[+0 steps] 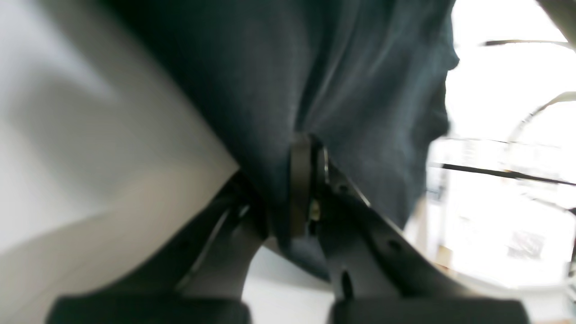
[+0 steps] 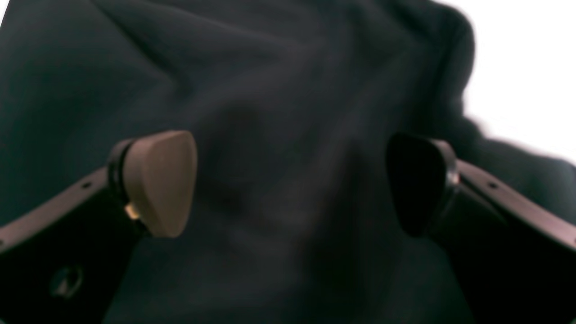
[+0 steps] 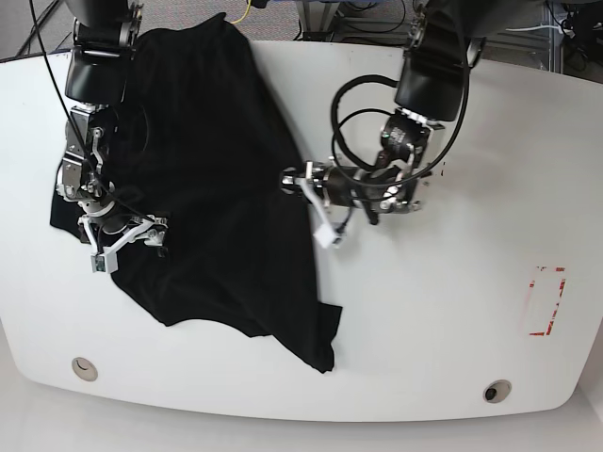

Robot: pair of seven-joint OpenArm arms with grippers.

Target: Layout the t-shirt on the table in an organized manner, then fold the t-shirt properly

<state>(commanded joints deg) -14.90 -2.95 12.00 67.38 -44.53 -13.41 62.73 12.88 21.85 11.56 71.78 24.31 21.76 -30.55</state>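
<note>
The black t-shirt [image 3: 217,188] lies rumpled over the left half of the white table [image 3: 433,311], one corner trailing toward the front edge. My left gripper [image 1: 309,155] is shut on the t-shirt [image 1: 279,81], with a fold pinched between its pads. In the base view the left gripper [image 3: 301,190] sits at the cloth's right edge. My right gripper [image 2: 292,180] is open, both pads spread apart over the dark t-shirt [image 2: 288,90]. From the base camera the right gripper [image 3: 127,240] hovers over the shirt's left part.
A red rectangle marking [image 3: 545,299] is on the table at the right. Round grommet holes sit near the front edge, one at the left [image 3: 84,367] and one at the right [image 3: 497,390]. Looped cables [image 3: 344,113] hang by the left arm.
</note>
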